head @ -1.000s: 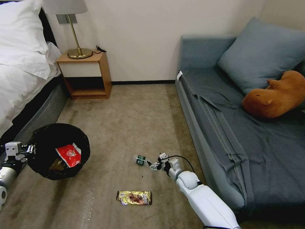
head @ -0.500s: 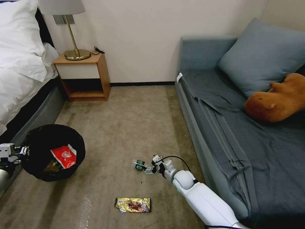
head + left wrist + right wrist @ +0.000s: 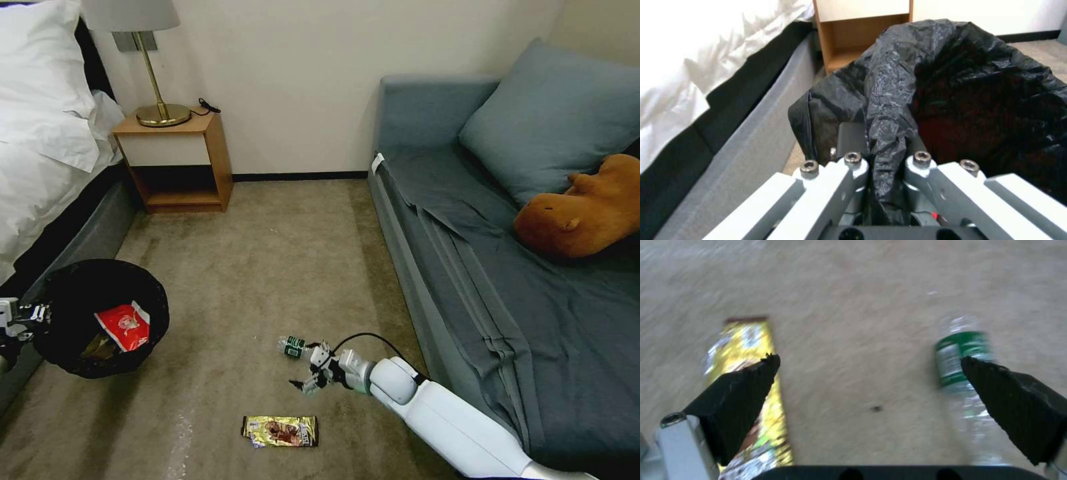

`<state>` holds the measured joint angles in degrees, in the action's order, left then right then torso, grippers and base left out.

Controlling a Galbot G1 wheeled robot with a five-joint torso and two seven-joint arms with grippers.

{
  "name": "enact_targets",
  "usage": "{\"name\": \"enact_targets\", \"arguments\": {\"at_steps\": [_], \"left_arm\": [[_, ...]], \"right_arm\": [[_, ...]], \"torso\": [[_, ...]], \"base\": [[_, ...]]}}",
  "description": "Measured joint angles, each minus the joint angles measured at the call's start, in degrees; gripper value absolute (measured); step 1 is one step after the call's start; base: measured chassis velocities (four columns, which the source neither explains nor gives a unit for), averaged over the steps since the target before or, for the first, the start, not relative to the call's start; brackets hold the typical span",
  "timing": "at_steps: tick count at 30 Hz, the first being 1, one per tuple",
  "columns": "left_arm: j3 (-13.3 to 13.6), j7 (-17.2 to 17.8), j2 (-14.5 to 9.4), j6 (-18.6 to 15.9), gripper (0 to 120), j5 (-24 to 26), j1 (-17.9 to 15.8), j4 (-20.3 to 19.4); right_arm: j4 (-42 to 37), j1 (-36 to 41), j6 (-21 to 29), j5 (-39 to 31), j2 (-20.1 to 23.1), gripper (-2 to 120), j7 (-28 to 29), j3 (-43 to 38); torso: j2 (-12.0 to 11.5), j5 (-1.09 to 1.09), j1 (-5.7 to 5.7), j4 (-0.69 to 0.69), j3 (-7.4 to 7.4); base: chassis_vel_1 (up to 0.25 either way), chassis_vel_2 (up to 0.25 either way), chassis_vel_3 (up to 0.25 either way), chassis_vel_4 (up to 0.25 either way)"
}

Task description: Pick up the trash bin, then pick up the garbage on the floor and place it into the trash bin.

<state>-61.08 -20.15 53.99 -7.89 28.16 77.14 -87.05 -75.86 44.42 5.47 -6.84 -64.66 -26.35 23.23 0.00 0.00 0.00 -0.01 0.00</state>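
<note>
Black-padded, the right pincer (image 3: pixel 867 373) is spread wide over the carpet, between the light, slippery bottle (image 3: pixel 962 366) and the flimsy gold wrapper (image 3: pixel 746 386). The bin (image 3: pixel 100 317) is held at its crinkly rim by the left pincer (image 3: pixel 882 158).

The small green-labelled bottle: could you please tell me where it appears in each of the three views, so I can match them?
Head view: the bottle lies on the carpet just beyond the open right gripper.
Left wrist view: not in it; the left gripper pinches the trash bin bag.
Right wrist view: the bottle lies beside one finger.
Shared landmark: the gold wrapper on the carpet.
</note>
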Motion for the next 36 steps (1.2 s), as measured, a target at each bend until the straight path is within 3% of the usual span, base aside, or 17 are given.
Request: {"name": "enact_targets", "arguments": {"at_steps": [20, 25, 30, 36], "left_arm": [[1.3, -0.8, 1.6, 0.2, 4, -1.9, -0.1, 0.3], [1.8, -0.8, 1.6, 0.3, 4, -1.9, -0.6, 0.4], [2.5, -1.0, 1.7, 0.5, 4, -1.8, -1.2, 0.4], [2.7, -1.1, 1.3, 0.6, 4, -1.5, -1.7, 0.4]], "right_arm": [[9.0, 1.6, -6.8, 10.1, -5.2, 100, -10.5, 1.2], [11.7, 2.2, -8.3, 13.8, -6.6, 100, -10.8, 0.7], [16.9, 2.8, -12.0, 21.7, -9.1, 100, -10.1, -1.9], [18.3, 3.0, -12.9, 23.0, -9.5, 100, -9.9, -3.1]], "torso": [[0.0, 0.0, 0.0, 0.01, 0.0], [0.0, 0.0, 0.0, 0.01, 0.0], [0.0, 0.0, 0.0, 0.0, 0.0], [0.0, 0.01, 0.0, 0.02, 0.0]], "base": [[0.0, 0.0, 0.0, 0.0], [0.0, 0.0, 0.0, 0.0], [0.0, 0.0, 0.0, 0.0], [0.0, 0.0, 0.0, 0.0]]}}
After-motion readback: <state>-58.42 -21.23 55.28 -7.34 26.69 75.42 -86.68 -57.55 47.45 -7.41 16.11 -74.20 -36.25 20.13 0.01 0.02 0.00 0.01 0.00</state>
